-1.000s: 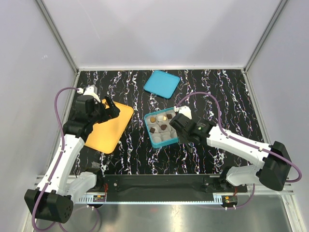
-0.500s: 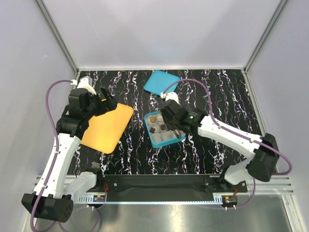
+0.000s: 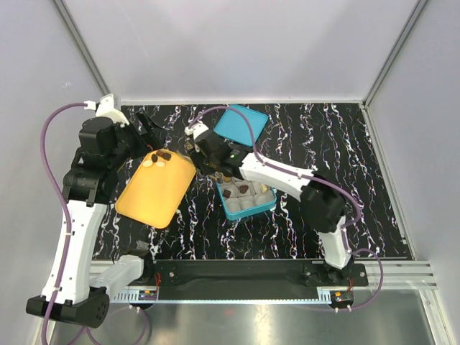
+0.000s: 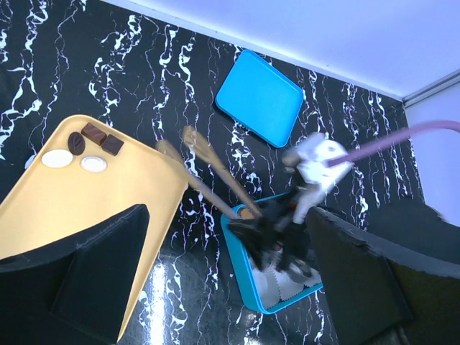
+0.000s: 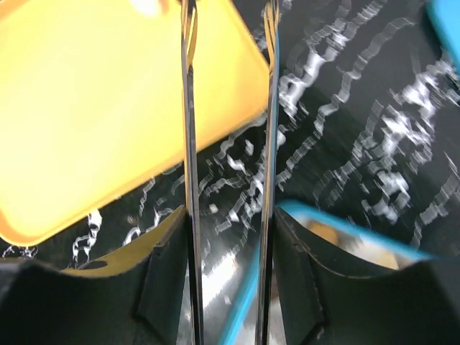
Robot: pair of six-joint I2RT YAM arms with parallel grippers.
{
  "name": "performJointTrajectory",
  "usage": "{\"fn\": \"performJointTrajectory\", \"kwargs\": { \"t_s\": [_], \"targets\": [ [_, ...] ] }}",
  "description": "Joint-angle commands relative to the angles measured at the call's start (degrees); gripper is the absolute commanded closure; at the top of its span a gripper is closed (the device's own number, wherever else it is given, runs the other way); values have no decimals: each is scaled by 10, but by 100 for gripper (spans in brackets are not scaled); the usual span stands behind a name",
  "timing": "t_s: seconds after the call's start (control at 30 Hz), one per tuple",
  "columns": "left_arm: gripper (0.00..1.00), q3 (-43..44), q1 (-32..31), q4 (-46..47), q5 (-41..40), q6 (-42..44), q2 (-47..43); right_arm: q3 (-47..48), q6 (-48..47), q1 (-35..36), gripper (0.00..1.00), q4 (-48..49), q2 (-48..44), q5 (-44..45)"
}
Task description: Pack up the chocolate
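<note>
We see the chocolate (image 4: 76, 143) as tiny bite-sized pieces. Five sit clustered at the far corner of the orange-yellow tray (image 3: 151, 198): three dark brown, two of them squarish and one oval, and two smooth pale cream discs. More pieces, dark and cream, lie in the teal box (image 3: 251, 213) among crinkled white paper cups (image 4: 282, 289), though the right arm hides part of that box. The tray is a smooth rounded rectangle with a low rim. The box and its flat lid (image 3: 241, 124), which lies apart toward the far wall, share a glossy teal finish. Everything rests on the bench (image 3: 345, 158), which is black with white marble veins and a slight sheen. The right claw (image 4: 176, 141) has long thin blades like tweezers, partly apart with nothing between them, at the tray's edge on the box side. The left claw (image 3: 146, 127) hangs high above the tray's far corner, spread wide and empty.
</note>
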Motion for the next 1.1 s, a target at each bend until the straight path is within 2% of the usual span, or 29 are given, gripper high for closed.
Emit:
{"fn": "performJointTrajectory", "kwargs": {
  "t_s": [0.0, 0.3, 1.07],
  "targets": [
    [1, 31, 3, -15, -7, -5, 3, 60, -55, 8, 46, 61, 46, -70],
    [1, -2, 4, 6, 21, -23, -4, 150, -114, 13, 46, 51, 150, -95],
    [1, -23, 3, 13, 14, -16, -8, 214, -119, 32, 47, 36, 225, -117]
  ]
}}
